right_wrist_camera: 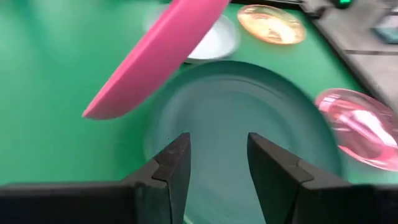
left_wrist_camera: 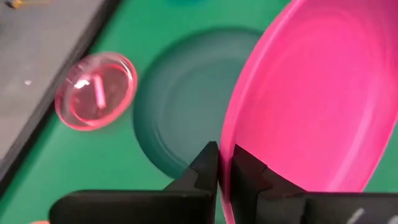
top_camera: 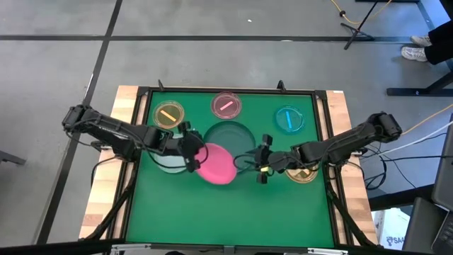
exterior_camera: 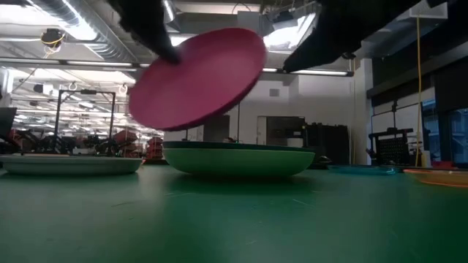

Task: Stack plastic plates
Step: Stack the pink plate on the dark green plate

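Left end effector (top_camera: pixel 191 150) pinches pink plate (top_camera: pixel 216 163) rim — plate tilted, raised off tabletop (top_camera: pixel 233 212), just beside dark green plate (top_camera: pixel 230 134). Right end effector (top_camera: pixel 263 164) spread, empty — near green plate's other side.

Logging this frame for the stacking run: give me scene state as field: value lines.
held item: hot pink plate, tilted, lifted off the table
left end effector: shut on the hot pink plate's rim
right end effector: open, empty, over the dark green plate
stack base: dark green plate, on a lighter green plate on the green mat, nothing on top yet
small plates: yellow, pink, cyan along the far edge; amber under the right arm
pale plate: under the left arm
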You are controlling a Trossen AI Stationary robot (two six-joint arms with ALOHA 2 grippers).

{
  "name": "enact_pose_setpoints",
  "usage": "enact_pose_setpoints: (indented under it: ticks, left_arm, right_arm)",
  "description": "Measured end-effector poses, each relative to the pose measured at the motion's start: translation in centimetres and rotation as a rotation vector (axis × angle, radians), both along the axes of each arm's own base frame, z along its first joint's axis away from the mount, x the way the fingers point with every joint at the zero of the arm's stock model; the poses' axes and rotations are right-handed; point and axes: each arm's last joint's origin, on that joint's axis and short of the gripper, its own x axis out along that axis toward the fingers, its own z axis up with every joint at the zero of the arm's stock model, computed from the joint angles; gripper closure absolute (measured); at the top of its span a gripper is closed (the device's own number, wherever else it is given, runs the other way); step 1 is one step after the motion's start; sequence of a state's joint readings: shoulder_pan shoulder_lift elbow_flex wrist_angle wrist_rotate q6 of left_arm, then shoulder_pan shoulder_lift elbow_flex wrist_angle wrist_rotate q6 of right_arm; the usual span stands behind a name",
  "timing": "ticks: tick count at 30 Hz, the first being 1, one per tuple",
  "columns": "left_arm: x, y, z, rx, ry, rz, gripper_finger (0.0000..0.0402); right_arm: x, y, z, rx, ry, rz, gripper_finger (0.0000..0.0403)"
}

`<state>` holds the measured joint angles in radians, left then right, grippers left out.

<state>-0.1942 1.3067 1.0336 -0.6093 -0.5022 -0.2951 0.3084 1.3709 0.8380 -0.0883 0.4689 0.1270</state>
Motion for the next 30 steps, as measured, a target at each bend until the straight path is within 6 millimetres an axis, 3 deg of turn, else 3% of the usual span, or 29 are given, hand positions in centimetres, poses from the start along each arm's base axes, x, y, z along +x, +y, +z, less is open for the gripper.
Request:
enact_pose_setpoints:
  ticks: [7, 14, 20, 30]
  left_arm:
    - [1.1, 2.1, 0.9, 0.059, -0.102, 0.048, 0.0382]
    - [1.6, 4.5, 0.8, 0.077, -0.098, 0.09, 0.0382]
    - [3.0, 6.0, -0.9, 0.087, -0.051, 0.131, 0.0382]
    - [4.9, 7.0, -4.5, 0.015, 0.067, 0.097, 0.0382]
  right_arm:
    - [-1.2, -0.9, -0.3, -0.114, 0.068, -0.186, 0.0256]
    - [-3.0, -2.0, -1.4, -0.241, 0.175, -0.414, 0.0256]
    - [-3.4, -2.1, -1.6, -0.234, 0.187, -0.455, 0.0256]
    - [-3.4, -2.1, -1.7, -0.236, 0.191, -0.455, 0.0256]
